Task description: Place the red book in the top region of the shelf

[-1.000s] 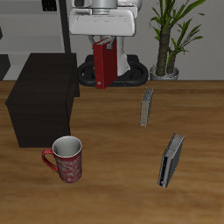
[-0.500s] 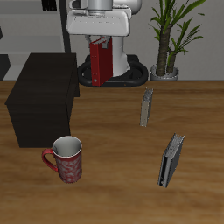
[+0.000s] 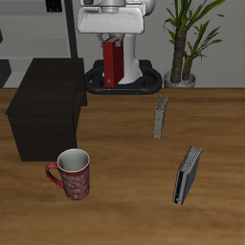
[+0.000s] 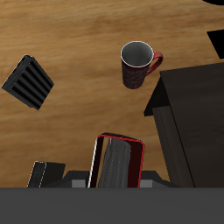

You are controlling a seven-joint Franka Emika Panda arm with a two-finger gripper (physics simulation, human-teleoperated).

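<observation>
My gripper (image 3: 113, 46) is shut on the red book (image 3: 114, 65) and holds it upright in the air at the table's back, well above the tabletop. The book hangs below the fingers, with its white page edges showing. In the wrist view the red book (image 4: 118, 164) sits between the jaws, seen end on. The shelf (image 3: 46, 105) is a dark, nearly black cabinet with a flat top, standing beside and lower than the held book. It also shows in the wrist view (image 4: 192, 114). Its top is bare.
A red patterned mug (image 3: 72, 174) stands in front of the shelf near the table's front edge; it also shows in the wrist view (image 4: 136, 63). Two grey books (image 3: 161, 116) (image 3: 187, 175) stand on the table. A potted plant (image 3: 182, 43) is at the back.
The gripper has lifted the red book higher and shifted it slightly; the book now hangs a little farther up in front of the robot's base. Nothing else moved.
</observation>
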